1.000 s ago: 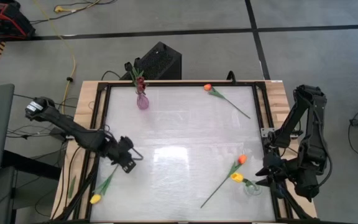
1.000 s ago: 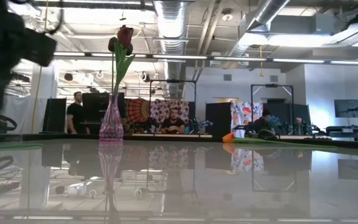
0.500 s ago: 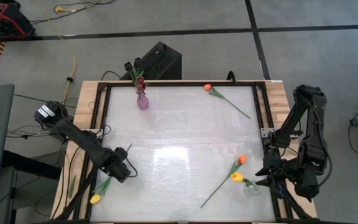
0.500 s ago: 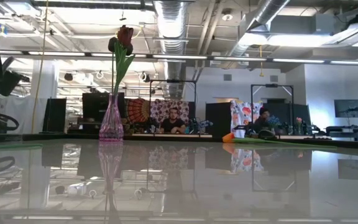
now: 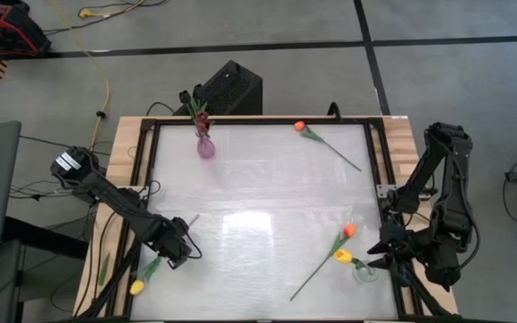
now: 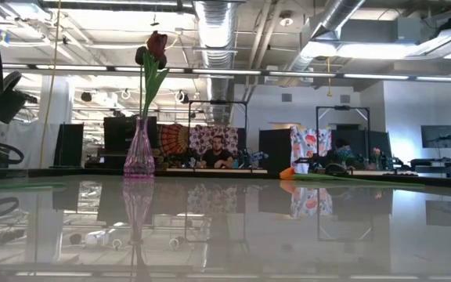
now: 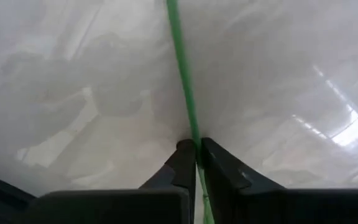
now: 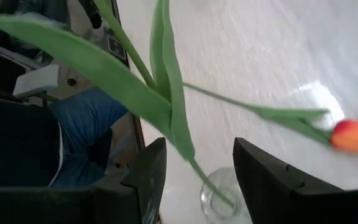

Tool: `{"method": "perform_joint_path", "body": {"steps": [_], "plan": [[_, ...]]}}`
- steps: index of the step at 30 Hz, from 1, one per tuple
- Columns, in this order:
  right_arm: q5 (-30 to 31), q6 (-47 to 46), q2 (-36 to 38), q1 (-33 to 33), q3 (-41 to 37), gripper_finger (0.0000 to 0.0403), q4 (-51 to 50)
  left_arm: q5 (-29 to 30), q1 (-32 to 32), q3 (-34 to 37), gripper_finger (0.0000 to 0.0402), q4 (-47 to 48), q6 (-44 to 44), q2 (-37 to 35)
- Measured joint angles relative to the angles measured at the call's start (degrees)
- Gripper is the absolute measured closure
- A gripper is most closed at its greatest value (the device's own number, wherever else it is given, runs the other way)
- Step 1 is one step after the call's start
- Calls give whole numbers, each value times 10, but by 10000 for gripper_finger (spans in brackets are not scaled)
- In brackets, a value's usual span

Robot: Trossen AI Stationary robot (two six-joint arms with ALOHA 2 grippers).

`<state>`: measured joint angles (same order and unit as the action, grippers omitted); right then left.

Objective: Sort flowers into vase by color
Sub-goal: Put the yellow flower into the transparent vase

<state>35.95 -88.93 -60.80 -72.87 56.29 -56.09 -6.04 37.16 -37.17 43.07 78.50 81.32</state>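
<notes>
Pinching the green stem (image 7: 185, 93) of the yellow tulip (image 5: 137, 287), the left pincer (image 5: 176, 252) sits well nearer than the pink vase (image 5: 205, 145); stem runs straight ahead along its fingers; right pincer (image 5: 386, 254) waits spread by the clear vase (image 5: 363, 271).

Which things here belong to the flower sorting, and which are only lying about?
Job:
- purple vase holding a red flower
- clear vase
- yellow flower, stem in left gripper
- orange flower

Lying about:
- black box
- yellow cable
</notes>
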Motion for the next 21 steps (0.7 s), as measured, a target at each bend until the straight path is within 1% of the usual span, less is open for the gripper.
{"method": "perform_joint_path", "body": {"steps": [3, 5, 7, 9, 12, 15, 17, 19, 21], "plan": [[-3, 42, 0, 20, 1, 193, 3, 30, -13, 2, 396, -4, -15, -22], [-26, 76, 0, 35, 17, 194, -18, 79, -25, -2, 399, -14, -29, -38], [-44, 94, 0, 50, 39, 197, -54, 107, -35, -4, 400, -12, -41, -58], [-48, 98, 0, 63, 66, 200, -97, 119, -48, -5, 401, -14, -48, -75], [-62, 106, 0, 83, 108, 205, -149, 153, -64, -10, 401, -32, -68, -102], [-85, 137, 0, 109, 146, 210, -180, 174, -82, -10, 401, -80, -104, -120], [-88, 165, 0, 128, 167, 214, -187, 184, -98, -10, 401, -130, -137, -126], [-84, 220, 1, 149, 183, 218, -188, 188, -117, -10, 401, -191, -176, -127], [-65, 292, 0, 174, 190, 221, -179, 185, -141, -10, 401, -265, -214, -127]]}}
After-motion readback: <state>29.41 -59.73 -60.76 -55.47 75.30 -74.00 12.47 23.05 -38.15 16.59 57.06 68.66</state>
